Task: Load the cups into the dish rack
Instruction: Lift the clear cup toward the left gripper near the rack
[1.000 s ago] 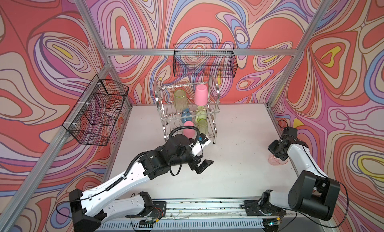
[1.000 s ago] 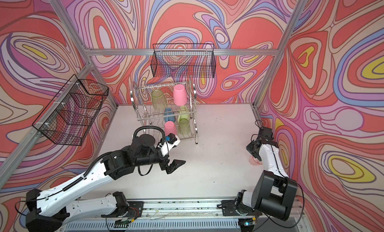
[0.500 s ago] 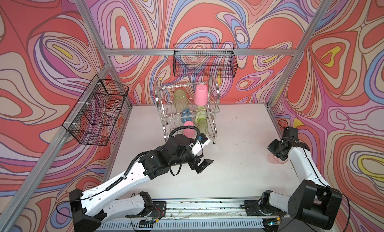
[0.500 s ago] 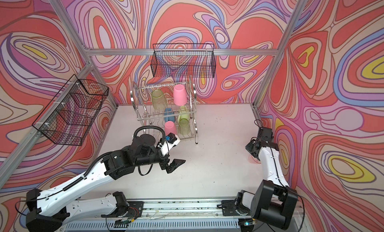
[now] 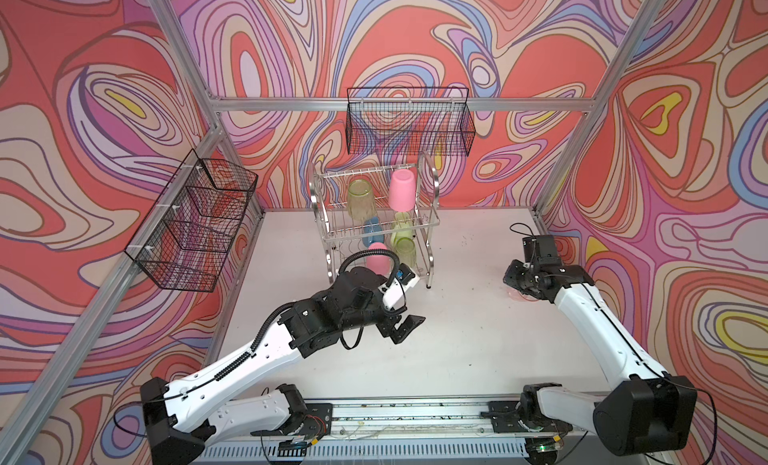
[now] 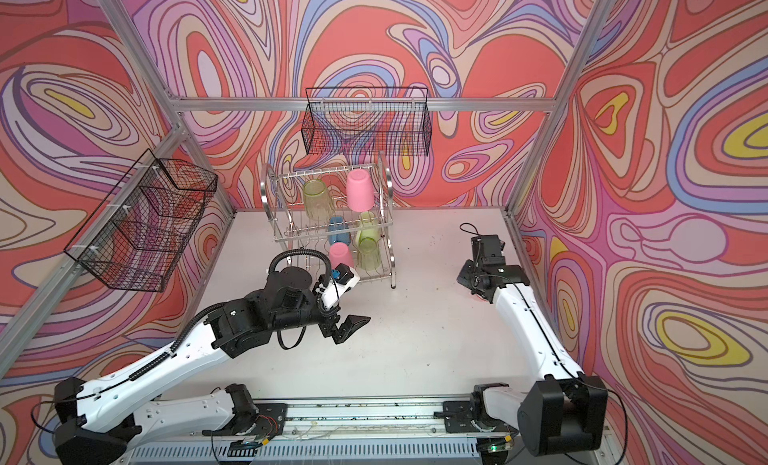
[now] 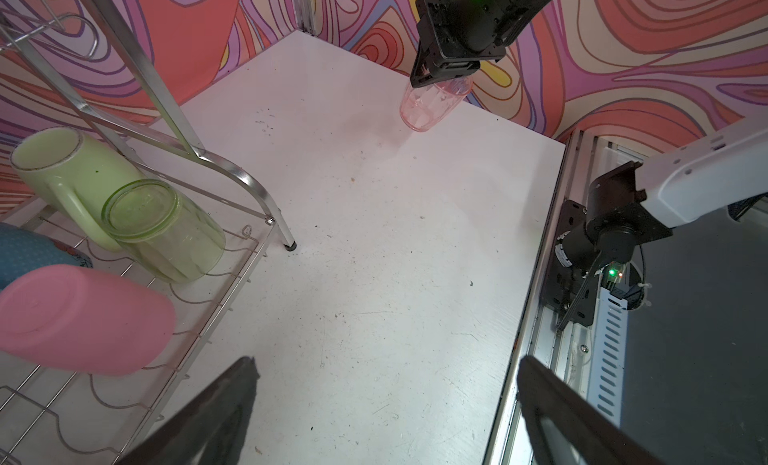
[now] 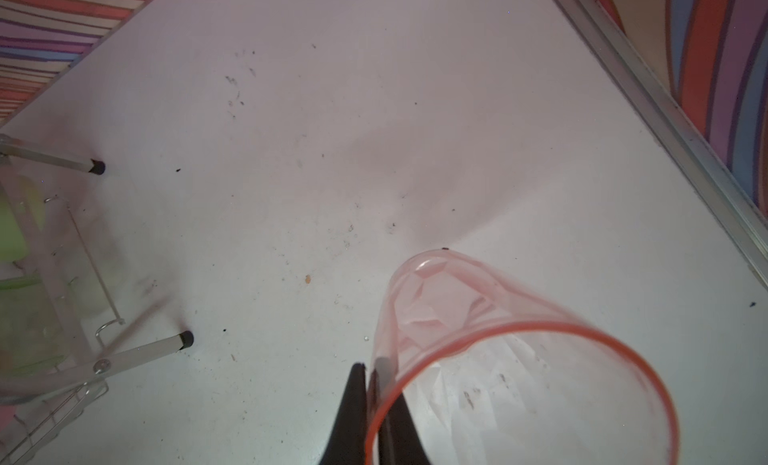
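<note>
The silver dish rack stands at the back middle of the table. Its top tier holds a clear green cup and a pink tumbler. Below them are a blue mug, a pale-green mug, another clear green cup and a second pink tumbler. My right gripper is shut on the rim of a clear pinkish cup, one finger inside it. The cup hangs tilted near the right wall. My left gripper stands open and empty in front of the rack.
One black wire basket hangs on the back wall above the rack, another on the left wall. An aluminium frame rail runs along the table's right edge. The arms' base rail lines the front.
My right gripper has carried the pinkish cup away from the right wall, towards the middle and the back. The left arm has not moved.
</note>
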Robot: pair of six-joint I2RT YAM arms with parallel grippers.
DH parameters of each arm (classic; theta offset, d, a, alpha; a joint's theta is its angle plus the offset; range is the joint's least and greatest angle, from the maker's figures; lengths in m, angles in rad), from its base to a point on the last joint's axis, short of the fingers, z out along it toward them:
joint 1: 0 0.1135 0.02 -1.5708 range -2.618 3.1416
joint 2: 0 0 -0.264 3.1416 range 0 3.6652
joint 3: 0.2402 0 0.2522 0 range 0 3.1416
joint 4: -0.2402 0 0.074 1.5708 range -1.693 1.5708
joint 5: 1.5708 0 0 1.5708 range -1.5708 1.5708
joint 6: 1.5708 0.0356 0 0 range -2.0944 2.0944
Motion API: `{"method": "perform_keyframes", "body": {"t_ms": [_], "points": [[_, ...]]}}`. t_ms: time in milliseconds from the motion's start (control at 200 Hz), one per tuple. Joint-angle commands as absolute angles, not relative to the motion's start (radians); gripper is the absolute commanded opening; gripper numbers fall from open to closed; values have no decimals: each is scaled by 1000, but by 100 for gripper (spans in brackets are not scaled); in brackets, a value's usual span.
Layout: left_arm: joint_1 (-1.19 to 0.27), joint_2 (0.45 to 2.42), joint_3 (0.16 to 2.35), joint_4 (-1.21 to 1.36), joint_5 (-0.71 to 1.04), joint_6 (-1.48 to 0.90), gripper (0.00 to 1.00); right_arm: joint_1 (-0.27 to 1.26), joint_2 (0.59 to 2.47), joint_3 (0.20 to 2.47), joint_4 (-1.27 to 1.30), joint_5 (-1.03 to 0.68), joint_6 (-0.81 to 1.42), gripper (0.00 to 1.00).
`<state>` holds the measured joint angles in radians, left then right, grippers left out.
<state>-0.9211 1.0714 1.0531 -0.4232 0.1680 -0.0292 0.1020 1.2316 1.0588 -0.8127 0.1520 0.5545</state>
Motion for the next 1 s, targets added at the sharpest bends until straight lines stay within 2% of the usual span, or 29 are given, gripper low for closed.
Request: {"method": "perform_keyframes", "body": {"t_ms": [0, 496, 696, 997], "points": [[-893, 1081, 1044, -407, 178, -37, 100, 188, 1250, 1111, -842, 232, 591, 0], [-843, 1076, 1034, -391, 155, -51, 100, 567, 1218, 1179, -807, 270, 613, 0], [-841, 1068, 1028, -384, 124, -48, 100, 649, 1175, 1152, -731, 162, 559, 0], [-844, 1022, 986, -317, 83, -145, 100, 672, 1098, 1017, -502, -80, 419, 0]]}}
